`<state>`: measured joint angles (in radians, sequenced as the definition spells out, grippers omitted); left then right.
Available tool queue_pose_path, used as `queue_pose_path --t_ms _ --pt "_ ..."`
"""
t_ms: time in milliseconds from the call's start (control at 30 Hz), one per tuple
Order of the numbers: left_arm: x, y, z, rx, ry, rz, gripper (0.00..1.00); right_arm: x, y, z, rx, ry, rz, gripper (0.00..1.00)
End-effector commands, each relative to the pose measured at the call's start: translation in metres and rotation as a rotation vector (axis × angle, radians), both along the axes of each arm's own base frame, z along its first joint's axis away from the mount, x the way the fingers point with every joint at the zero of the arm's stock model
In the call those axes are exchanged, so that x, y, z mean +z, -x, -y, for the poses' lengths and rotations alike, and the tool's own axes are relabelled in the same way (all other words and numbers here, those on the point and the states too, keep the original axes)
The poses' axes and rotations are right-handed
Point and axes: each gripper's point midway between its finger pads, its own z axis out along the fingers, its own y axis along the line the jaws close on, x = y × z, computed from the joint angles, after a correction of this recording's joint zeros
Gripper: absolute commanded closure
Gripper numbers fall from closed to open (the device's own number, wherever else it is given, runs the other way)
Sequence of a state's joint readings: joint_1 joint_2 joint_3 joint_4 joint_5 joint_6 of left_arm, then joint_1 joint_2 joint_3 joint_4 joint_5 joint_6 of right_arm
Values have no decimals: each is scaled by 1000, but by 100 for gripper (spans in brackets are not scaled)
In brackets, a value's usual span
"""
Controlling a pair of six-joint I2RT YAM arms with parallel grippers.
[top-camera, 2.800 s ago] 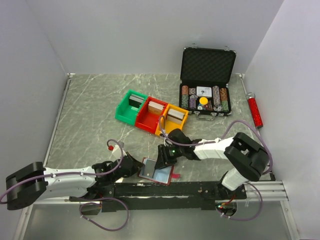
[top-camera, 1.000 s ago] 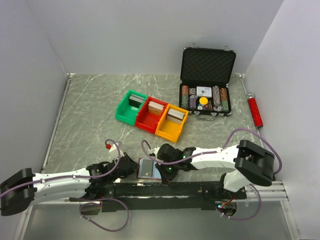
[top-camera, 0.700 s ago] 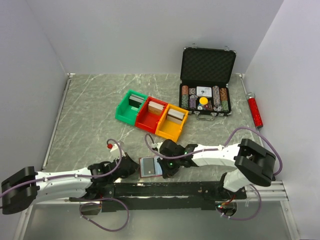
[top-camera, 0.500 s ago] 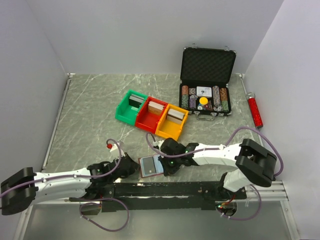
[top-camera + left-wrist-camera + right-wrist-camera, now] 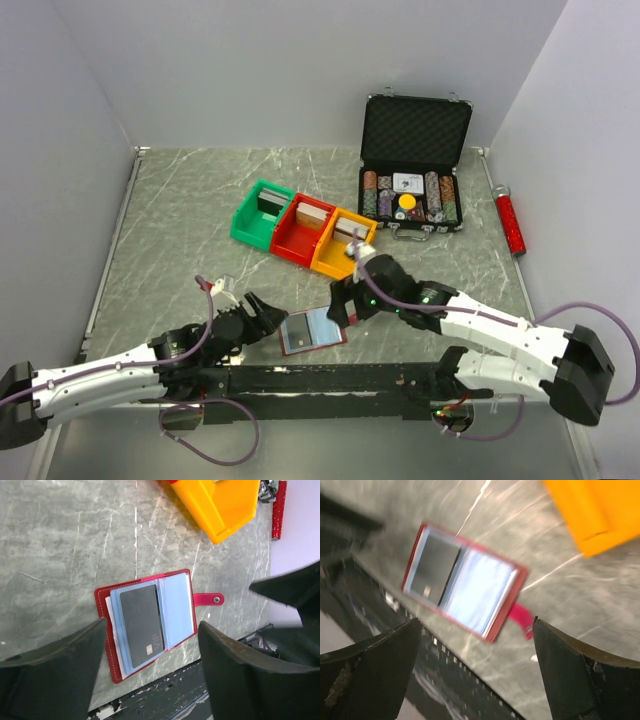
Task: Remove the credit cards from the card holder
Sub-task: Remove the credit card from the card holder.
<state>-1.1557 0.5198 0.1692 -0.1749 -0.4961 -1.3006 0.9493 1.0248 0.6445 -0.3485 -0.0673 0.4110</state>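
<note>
Card holder [image 5: 310, 331] lies open, sleeves up, exposing a credit card [image 5: 141, 625] for extraction; my left gripper [image 5: 264, 314] and right gripper [image 5: 344, 306] flank it, both spread wide, holding nothing.

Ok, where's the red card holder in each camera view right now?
Top external: card holder lying open, bottom centre.
Left wrist: card holder mid-frame, strap tab pointing right.
Right wrist: card holder centre-left, tilted, blurred.
Shared landmark: yellow bin, just beyond it in every view.
</note>
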Motion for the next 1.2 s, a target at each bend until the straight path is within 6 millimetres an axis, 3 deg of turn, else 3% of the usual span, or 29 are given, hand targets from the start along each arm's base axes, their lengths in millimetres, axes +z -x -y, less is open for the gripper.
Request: queue_pose_path --t_ms 0,33,133,233,333,500,600,667,733,800,900,1000,1167 --pt "19 -7 5 22 64 48 17 12 -12 -6 -93 -178 -31 0" --pt "18 -7 5 25 69 47 16 16 -21 0 -180 -190 -19 0" --pt "15 -12 -3 86 65 25 2 27 -29 6 -218 -209 29 0" --pt "12 -15 -15 163 39 -14 1 19 -41 35 -370 -66 20 0" --pt "15 -17 -19 180 -2 -14 1 14 -42 39 -333 -1 11 9" --pt "35 -4 19 -57 58 86 2 22 -39 21 -265 -105 22 10" --pt "45 4 38 -141 148 113 14 30 -22 -7 -103 -261 23 10" --pt "42 10 47 -202 145 115 27 33 -14 -17 -34 -282 -13 11" --pt "39 14 55 -243 144 107 41 31 -8 -26 28 -269 -52 19" --pt "27 16 59 -261 111 81 52 28 -4 -36 62 -294 -92 21" --pt "18 17 60 -264 95 60 65 31 0 -49 97 -343 -127 17" --pt "8 18 53 -248 91 42 78 29 -1 -60 111 -363 -143 20" --pt "-8 19 42 -219 112 -4 86 18 -1 -72 123 -381 -201 28"
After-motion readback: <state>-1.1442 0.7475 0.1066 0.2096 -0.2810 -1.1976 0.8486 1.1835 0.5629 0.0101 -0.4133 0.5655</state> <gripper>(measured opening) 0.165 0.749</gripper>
